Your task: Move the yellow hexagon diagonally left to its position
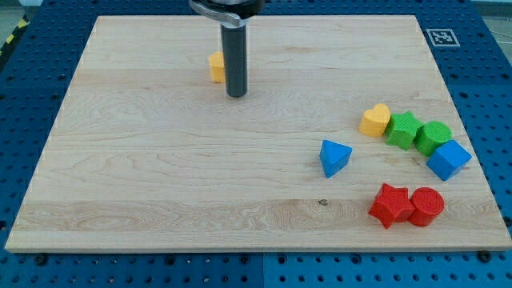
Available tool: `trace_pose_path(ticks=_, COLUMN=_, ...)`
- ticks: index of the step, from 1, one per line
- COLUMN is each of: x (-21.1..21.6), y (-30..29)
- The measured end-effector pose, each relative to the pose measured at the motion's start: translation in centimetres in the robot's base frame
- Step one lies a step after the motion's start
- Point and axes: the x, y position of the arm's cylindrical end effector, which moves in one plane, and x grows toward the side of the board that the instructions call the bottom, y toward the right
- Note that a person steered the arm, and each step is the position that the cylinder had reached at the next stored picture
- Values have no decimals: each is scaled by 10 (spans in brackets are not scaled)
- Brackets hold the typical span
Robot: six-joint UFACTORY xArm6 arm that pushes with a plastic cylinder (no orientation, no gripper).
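Observation:
The yellow hexagon [216, 67] lies on the wooden board near the view's top, left of centre, and is partly hidden behind the dark rod. My tip [236, 95] rests on the board just to the right of and slightly below the hexagon, touching it or very close to it.
A yellow heart [374, 120], a green star [403, 130], a green round block [433, 137] and a blue cube [448, 160] cluster at the right. A blue triangle [334, 157] lies near the middle right. A red star [390, 205] and a red cylinder [426, 207] sit at the bottom right.

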Motion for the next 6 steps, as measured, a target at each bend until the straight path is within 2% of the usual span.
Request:
trace_pose_path(ticks=1, x=-17, y=-2)
trace_pose_path(ticks=6, x=-37, y=1)
